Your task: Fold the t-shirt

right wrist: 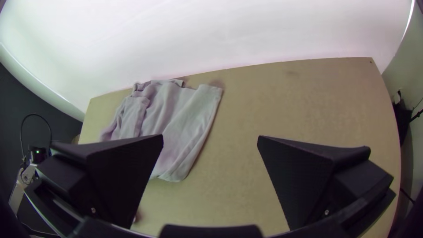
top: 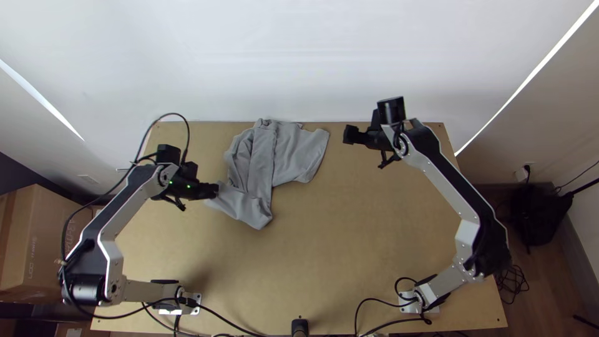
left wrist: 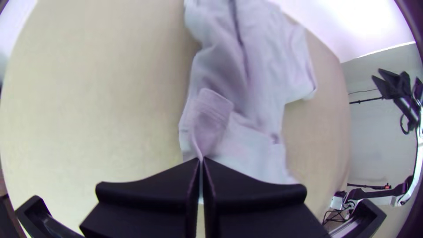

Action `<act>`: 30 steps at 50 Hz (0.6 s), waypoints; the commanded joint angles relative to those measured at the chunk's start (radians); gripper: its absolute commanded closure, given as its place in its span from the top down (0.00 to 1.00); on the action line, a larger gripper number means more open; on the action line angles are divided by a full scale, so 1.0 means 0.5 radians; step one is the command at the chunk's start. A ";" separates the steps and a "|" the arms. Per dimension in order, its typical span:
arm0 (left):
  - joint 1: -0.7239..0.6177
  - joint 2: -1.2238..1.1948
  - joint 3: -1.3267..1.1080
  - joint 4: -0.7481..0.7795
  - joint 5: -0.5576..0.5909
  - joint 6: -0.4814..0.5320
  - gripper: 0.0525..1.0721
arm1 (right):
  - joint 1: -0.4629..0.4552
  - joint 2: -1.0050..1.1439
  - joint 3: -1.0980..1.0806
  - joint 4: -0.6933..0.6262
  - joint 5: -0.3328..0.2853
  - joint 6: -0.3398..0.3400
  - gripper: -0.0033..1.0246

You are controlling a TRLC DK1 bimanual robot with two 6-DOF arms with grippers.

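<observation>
One t-shirt (top: 291, 153) lies partly pinched in the left gripper (top: 215, 190).

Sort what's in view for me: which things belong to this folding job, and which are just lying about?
For the job:
- Grey t-shirt, lying rumpled
- Left hand, shut on a bit of its cloth
- Right hand, open, clear of the cloth

Just lying about:
- Cardboard box, left of the table
- Black bag-like thing, off to the right

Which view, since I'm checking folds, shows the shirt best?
The top view: nearly the whole shirt shows. The left wrist view shows, close up, where the left tool pinches it; the right wrist view has it partly behind the right tool.
</observation>
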 commanded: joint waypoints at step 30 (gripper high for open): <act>0.153 -0.694 0.050 -0.131 0.034 -0.070 0.03 | 0.423 1.205 1.370 -0.139 -0.273 0.261 0.96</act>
